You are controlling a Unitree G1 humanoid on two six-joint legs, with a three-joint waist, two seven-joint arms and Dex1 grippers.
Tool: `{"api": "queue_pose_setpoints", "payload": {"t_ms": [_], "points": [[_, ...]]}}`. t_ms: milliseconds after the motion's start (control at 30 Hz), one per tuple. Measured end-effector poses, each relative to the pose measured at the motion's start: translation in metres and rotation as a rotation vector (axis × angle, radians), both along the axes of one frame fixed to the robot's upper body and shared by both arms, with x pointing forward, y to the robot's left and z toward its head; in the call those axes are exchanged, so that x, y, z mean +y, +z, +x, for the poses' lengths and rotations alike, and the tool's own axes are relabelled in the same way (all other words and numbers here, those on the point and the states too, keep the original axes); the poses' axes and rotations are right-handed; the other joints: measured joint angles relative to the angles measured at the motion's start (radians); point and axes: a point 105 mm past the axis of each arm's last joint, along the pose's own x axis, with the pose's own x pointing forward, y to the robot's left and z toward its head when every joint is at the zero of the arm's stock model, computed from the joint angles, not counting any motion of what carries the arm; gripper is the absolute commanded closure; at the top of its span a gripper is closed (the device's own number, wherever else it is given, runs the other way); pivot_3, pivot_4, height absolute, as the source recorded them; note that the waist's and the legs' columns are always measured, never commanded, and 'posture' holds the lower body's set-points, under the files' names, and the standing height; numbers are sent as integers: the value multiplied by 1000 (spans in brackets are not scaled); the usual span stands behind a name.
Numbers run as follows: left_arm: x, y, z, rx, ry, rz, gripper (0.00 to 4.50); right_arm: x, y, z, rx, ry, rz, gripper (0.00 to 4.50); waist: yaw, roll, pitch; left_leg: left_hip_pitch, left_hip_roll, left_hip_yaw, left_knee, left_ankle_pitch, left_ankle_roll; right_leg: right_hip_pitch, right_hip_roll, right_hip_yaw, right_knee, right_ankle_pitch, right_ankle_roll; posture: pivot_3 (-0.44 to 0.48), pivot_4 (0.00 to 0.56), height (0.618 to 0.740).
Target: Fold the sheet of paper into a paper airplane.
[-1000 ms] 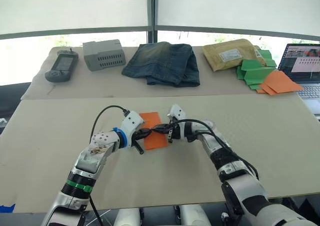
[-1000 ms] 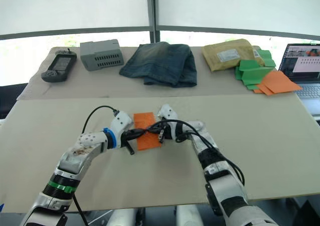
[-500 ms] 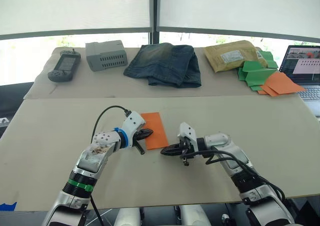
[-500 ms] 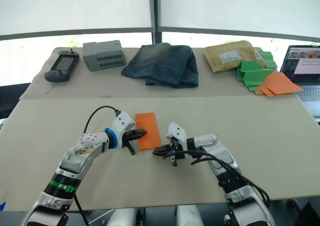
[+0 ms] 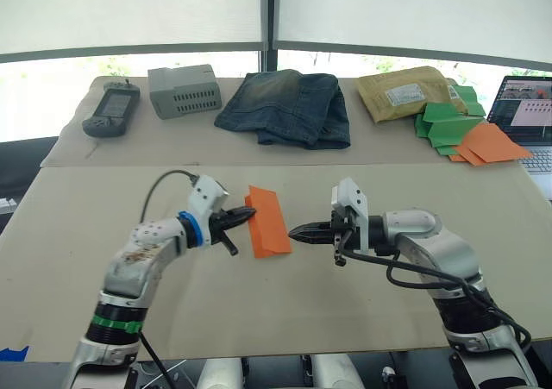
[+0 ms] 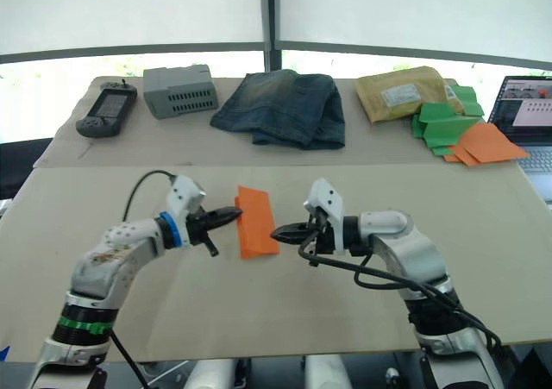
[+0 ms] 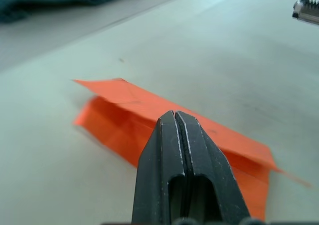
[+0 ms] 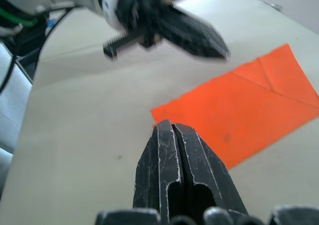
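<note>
The thin bright orange folded sheet of paper point(image 5: 267, 223) lies between both closed grippers; the left gripper point(image 5: 244, 218) seems to touch it, while the right gripper point(image 5: 296, 231) is just beside.

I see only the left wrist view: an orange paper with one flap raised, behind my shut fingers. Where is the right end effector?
Observer: The right end effector is at the right side of the paper, with its tips pointing at that edge. I cannot tell whether they touch it.
Operator: Is it open?
Observer: No, its fingers are shut together.
Operator: Where does my left one meet the paper?
Observer: The left end effector has its tips at the paper's left edge, opposite the right one.
</note>
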Motion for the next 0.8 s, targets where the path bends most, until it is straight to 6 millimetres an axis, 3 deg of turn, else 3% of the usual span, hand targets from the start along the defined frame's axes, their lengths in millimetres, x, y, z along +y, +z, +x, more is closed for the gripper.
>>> {"api": "queue_pose_setpoints", "payload": {"t_ms": [100, 267, 500, 800], "points": [[13, -10, -2, 29, 23, 51, 4500, -4, -1, 3, -6, -35, -13, 4478, 2, 0, 0, 0, 0, 2, 0, 0, 0, 0, -1, 0, -1, 0, 0, 0, 150, 722], [1, -35, -7, 97, -14, 65, 4500, -13, -1, 9, -23, -87, -39, 4478, 11, -1, 1, -1, -1, 4, 1, 0, 0, 0, -1, -1, -1, 0, 1, 0, 150, 722], [-45, -40, -2, 82, -125, 17, 4500, -24, 0, 14, -61, -130, -87, 4478, 14, -1, 1, -1, -2, 5, 1, 0, 0, 0, -1, -1, -1, 1, 0, 0, 150, 722], [-87, -45, 8, 80, -213, -33, 4500, -36, -2, 17, -84, -214, -111, 4478, 11, -1, 1, -2, -2, 5, 1, 0, 0, 1, -1, 0, -1, 1, 0, 0, 150, 722]]}}
